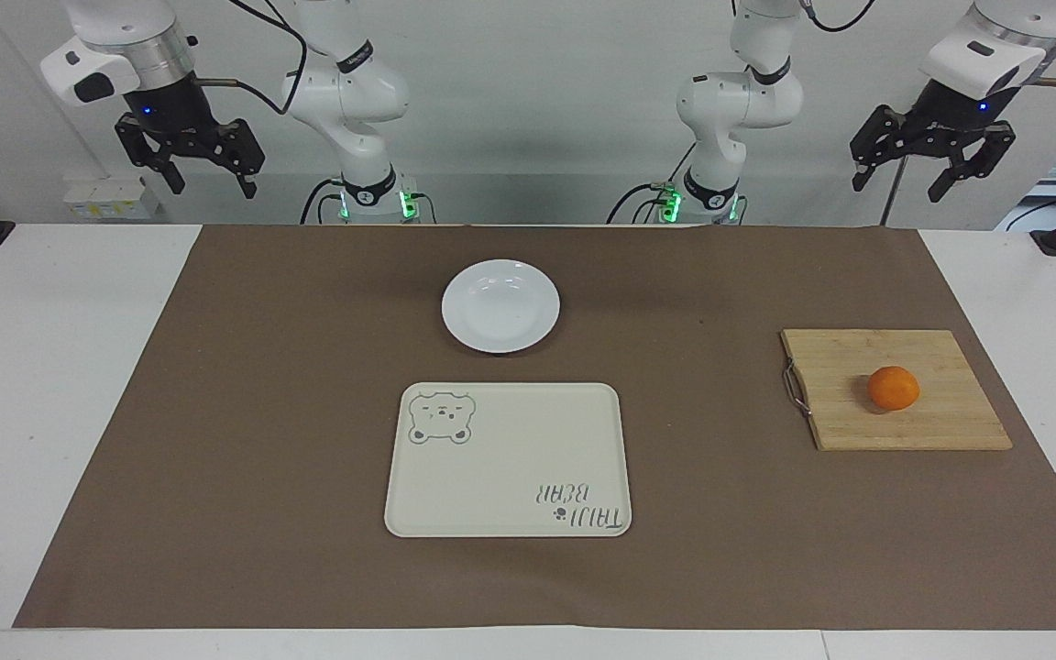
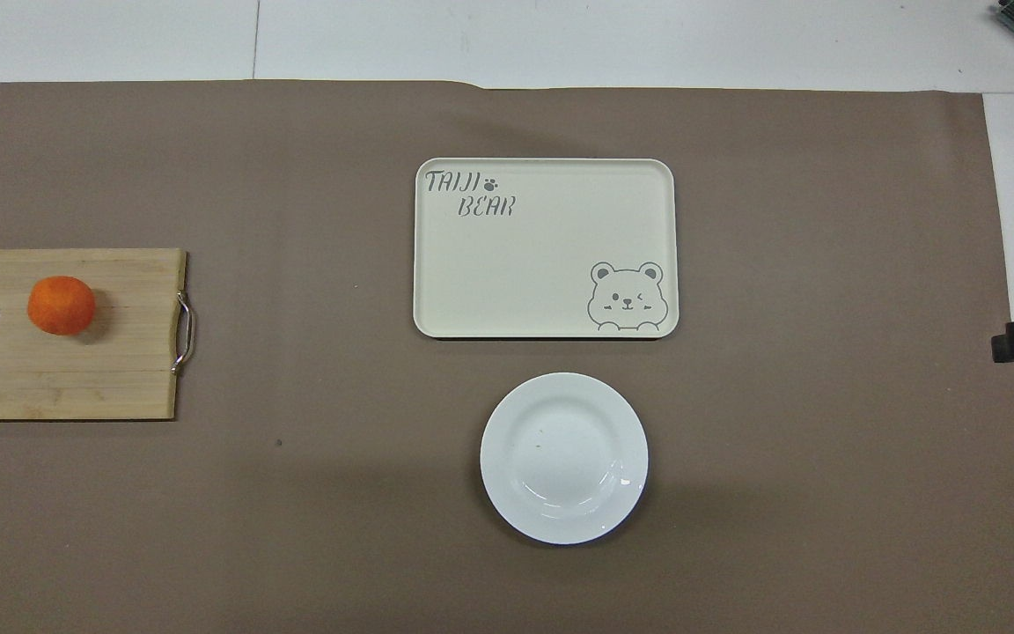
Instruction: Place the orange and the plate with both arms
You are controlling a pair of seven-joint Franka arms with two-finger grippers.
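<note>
Orange [image 1: 893, 387] on board [image 1: 895, 389], plate [image 1: 500, 305] beside tray [image 1: 508, 460], left tool [image 1: 932, 170] and right tool [image 1: 189, 165] raised apart, open, empty

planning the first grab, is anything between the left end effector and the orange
Nothing visible. The orange sits alone on the cutting board, uncovered. The left end effector hangs open, high at that end of the table, with only air below it.

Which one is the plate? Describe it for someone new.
Start at the brown paper mat covering the table. At its middle lies a rectangular cream tray with a bear drawing; the round glossy white plate sits beside it, nearer the robots. It alone is round, plain and unprinted.
</note>
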